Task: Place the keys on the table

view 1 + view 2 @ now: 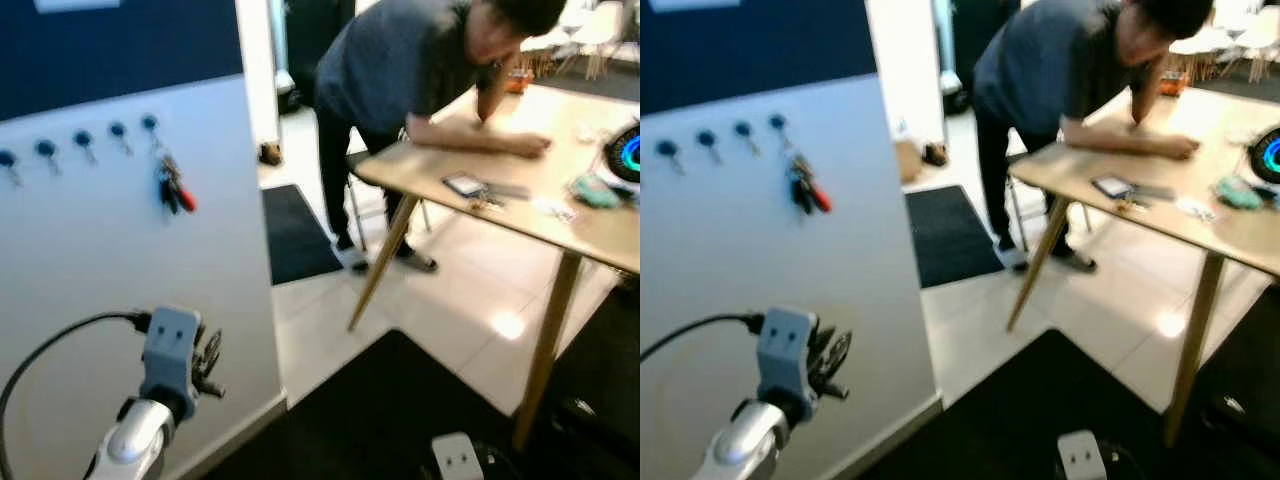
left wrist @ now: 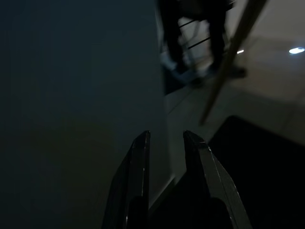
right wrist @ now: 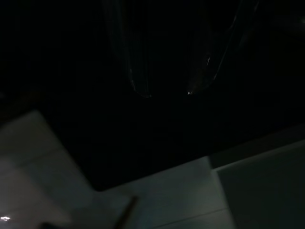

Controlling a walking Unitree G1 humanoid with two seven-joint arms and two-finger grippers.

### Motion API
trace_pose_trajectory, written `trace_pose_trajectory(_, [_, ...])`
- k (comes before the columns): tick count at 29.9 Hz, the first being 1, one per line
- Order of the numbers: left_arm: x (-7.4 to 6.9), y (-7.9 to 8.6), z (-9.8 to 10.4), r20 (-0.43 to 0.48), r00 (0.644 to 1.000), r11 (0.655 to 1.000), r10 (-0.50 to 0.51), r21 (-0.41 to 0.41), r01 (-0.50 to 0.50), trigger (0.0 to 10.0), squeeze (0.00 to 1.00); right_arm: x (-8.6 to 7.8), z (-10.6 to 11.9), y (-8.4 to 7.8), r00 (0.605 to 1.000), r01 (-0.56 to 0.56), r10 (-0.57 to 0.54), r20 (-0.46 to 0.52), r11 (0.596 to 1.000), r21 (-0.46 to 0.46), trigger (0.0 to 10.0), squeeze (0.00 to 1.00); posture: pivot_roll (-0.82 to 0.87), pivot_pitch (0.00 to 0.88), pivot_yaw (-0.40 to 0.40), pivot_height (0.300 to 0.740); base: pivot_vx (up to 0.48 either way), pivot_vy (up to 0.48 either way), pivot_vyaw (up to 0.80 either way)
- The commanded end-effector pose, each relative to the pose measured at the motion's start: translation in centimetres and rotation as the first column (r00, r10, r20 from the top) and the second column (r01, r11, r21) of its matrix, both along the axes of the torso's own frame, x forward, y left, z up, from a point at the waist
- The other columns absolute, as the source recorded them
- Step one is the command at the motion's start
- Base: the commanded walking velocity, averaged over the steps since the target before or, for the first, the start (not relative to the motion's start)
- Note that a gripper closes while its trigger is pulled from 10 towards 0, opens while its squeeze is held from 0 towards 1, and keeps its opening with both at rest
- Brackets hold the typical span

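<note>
You are looking at a white partition wall [image 1: 120, 260] with a dark blue upper band. A row of blue-headed pegs [image 1: 82, 139] is running across it. The keys [image 1: 172, 187] are hanging from the peg nearest the wall's outer edge, a small dark bunch with a red tag, lying flat against the wall.

Your left gripper [image 1: 205, 365] is hovering close to that wall, well below the keys and almost directly under them, not touching them. In the head views it is showing a grey wrist block with a black cable looping off it and the silver forearm beneath. The left wrist view is giving you what the head views are not: its two long black fingers [image 2: 136, 181] are standing parallel with a narrow gap between them, nothing held, pointing along the wall's dim face toward the floor edge.

Away from the wall, the wooden table [image 1: 590, 235] is standing on slanted legs over pale glossy floor tiles. A person [image 1: 410, 70] in a grey shirt is leaning on its top. Small flat items are lying near them.

The right wrist view is very dark. You are only getting faint outlines of the right gripper [image 3: 164, 71], and I cannot tell how its fingers stand. A black mat [image 1: 380, 420] is lying at the wall's foot.
</note>
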State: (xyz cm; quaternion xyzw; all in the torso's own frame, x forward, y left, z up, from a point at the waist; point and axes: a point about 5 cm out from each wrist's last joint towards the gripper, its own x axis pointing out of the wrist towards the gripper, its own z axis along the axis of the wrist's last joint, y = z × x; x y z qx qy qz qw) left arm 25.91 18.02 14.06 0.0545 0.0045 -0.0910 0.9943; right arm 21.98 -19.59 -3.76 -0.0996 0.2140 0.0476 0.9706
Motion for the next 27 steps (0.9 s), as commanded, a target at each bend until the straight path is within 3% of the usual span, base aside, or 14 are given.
trace_pose_trajectory(1, [0.02,-0.17,-0.29,-0.016,1.000,1.000,-0.002,-0.001,0.002,10.0,0.00,-0.62,-0.43,-0.10,1.000,0.006,-0.006,-0.022,1.000,0.002,10.0,0.00,0.10,0.116,0.038,0.740,0.000,0.000,0.80])
trace_pose_trajectory(19, [0.16,-0.34,-0.23,-0.012,1.000,1.000,-0.006,-0.001,0.006,10.0,0.00,-0.59,-0.39,-0.25,1.000,0.011,-0.011,-0.020,1.000,-0.003,10.0,0.00,0.10,0.115,0.038,0.740,0.000,0.000,0.79])
trace_pose_trajectory(27, [0.28,-0.55,-0.07,-0.008,1.000,1.000,-0.009,0.007,0.009,10.0,0.00,-0.57,-0.34,-0.31,0.999,0.031,-0.031,-0.013,1.000,0.005,10.0,0.00,0.10,0.119,0.040,0.740,0.000,0.000,0.00])
